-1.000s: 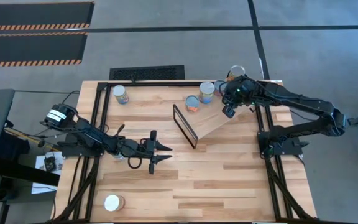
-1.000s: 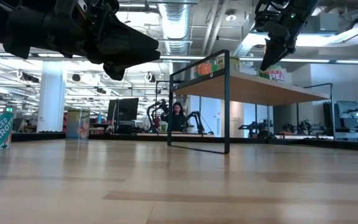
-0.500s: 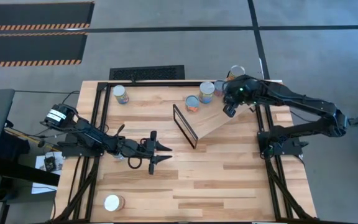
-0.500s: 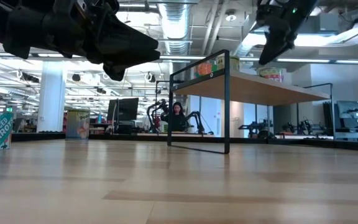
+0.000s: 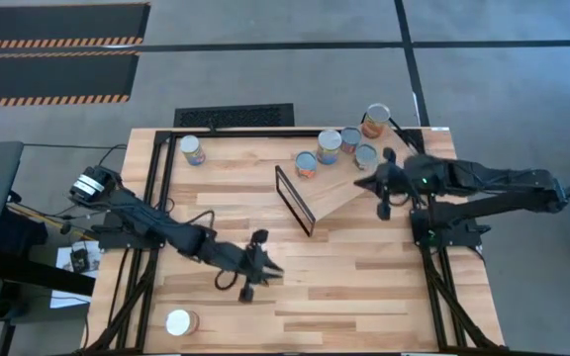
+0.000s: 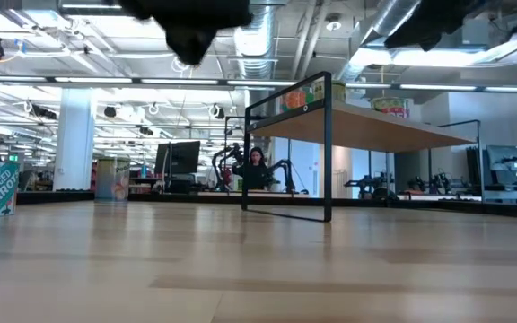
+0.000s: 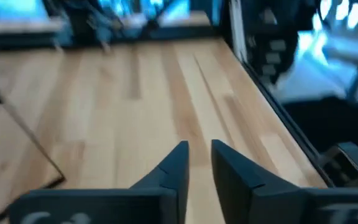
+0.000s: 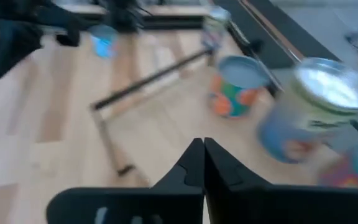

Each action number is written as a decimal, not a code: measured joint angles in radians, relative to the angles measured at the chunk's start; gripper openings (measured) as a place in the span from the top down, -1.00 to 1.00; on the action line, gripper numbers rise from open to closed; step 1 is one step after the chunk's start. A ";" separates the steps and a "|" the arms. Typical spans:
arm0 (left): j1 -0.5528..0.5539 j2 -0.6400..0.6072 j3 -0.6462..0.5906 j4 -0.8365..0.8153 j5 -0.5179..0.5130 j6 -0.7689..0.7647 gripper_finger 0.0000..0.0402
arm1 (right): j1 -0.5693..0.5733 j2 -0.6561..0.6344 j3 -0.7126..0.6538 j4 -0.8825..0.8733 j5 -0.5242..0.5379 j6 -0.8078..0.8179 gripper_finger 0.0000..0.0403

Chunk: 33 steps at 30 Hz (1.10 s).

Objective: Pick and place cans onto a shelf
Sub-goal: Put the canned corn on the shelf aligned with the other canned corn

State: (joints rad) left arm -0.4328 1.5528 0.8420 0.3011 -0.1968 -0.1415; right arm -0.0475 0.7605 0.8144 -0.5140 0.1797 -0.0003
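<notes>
nearest me in the high view a can [image 5: 179, 322] with a white top stands alone by the front edge of the table [image 5: 364, 297]. my left gripper [image 5: 262, 267] hovers over bare boards just beyond it, holding nothing; the left wrist view shows its fingers [image 7: 178, 163] close but with a narrow gap between them. further in, the shelf [image 5: 336, 194] stands tilted, its black frame toward the table's middle. my right gripper [image 5: 384, 192] hangs just off the shelf's right end, and the right wrist view shows its fingers [image 8: 194, 158] pressed together on nothing. on the far end of the shelf are three cans [image 5: 330, 150] in a cluster, a fourth [image 5: 366, 156] beside them. one more can [image 5: 376, 121] is at the shelf's back corner, another [image 5: 192, 150] near the table's far left corner. the low view alone shows the shelf board [image 6: 375, 130] raised on its frame, can tops peeking over it, and a person [image 6: 257, 167] seated in the room beyond.
</notes>
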 joint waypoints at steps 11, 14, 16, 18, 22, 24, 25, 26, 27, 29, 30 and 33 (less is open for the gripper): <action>-0.216 0.146 0.594 -0.978 -0.103 -0.423 0.97 | 0.390 -0.091 -0.205 0.264 0.240 0.018 0.95; -0.267 0.247 0.754 -1.216 -0.104 -0.633 0.96 | 0.477 -0.065 -0.218 0.299 0.309 0.018 0.96; -0.295 0.306 0.857 -1.358 -0.098 -0.799 0.94 | 0.528 -0.045 -0.224 0.329 0.363 -0.004 0.96; -0.320 0.360 0.949 -1.498 -0.063 -0.963 0.89 | 0.564 -0.027 -0.226 0.363 0.386 -0.059 0.97; -0.371 0.435 1.078 -1.662 0.029 -1.237 0.71 | 0.591 -0.013 -0.226 0.397 0.395 -0.106 0.95; -0.395 0.461 1.103 -1.708 0.082 -1.349 0.59 | 0.590 -0.017 -0.226 0.398 0.397 -0.115 0.94; -0.407 0.471 1.107 -1.718 0.116 -1.401 0.53 | 0.589 -0.017 -0.226 0.397 0.397 -0.122 0.94; -0.417 0.480 1.108 -1.731 0.151 -1.448 0.47 | 0.589 -0.017 -0.226 0.397 0.397 -0.128 0.94; -0.428 0.482 1.101 -1.747 0.188 -1.496 0.41 | 0.589 -0.017 -0.226 0.398 0.397 -0.135 0.94; -0.449 0.480 1.077 -1.755 0.221 -1.595 0.30 | 0.589 -0.017 -0.226 0.397 0.397 -0.153 0.95; -0.458 0.480 1.067 -1.756 0.227 -1.638 0.25 | 0.589 -0.017 -0.226 0.397 0.397 -0.158 0.95; -0.480 0.480 1.054 -1.786 0.232 -1.710 0.15 | 0.589 -0.017 -0.226 0.400 0.397 -0.164 0.95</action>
State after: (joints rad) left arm -0.9125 2.0332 1.8957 -1.4847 0.0349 -1.8513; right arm 0.5411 0.7437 0.5888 -0.1140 0.5768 -0.1640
